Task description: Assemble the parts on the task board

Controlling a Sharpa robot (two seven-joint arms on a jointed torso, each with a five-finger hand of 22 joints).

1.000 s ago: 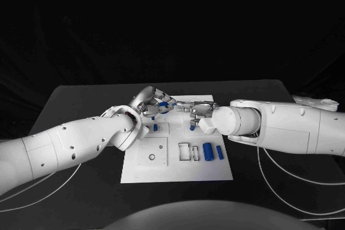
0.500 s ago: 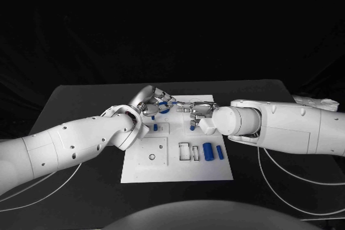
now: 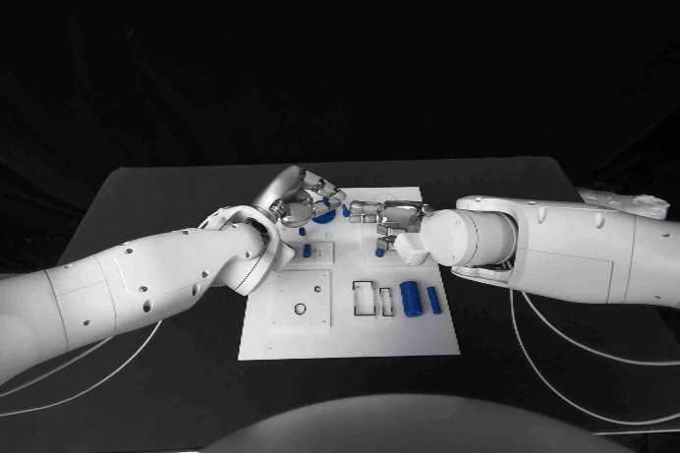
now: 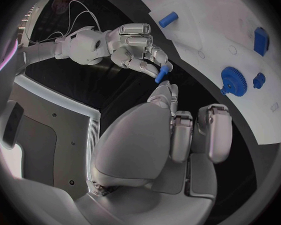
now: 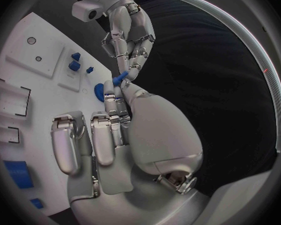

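Black table (image 3: 156, 207); small blue peg (image 4: 162, 74).

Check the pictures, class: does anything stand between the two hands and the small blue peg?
Nothing visible does. The peg already lies between fingertips of the left hand and the right hand, above the board.

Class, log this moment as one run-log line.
left hand, right hand: fingertips meet at small blue peg | holder: unclear | white task board: below
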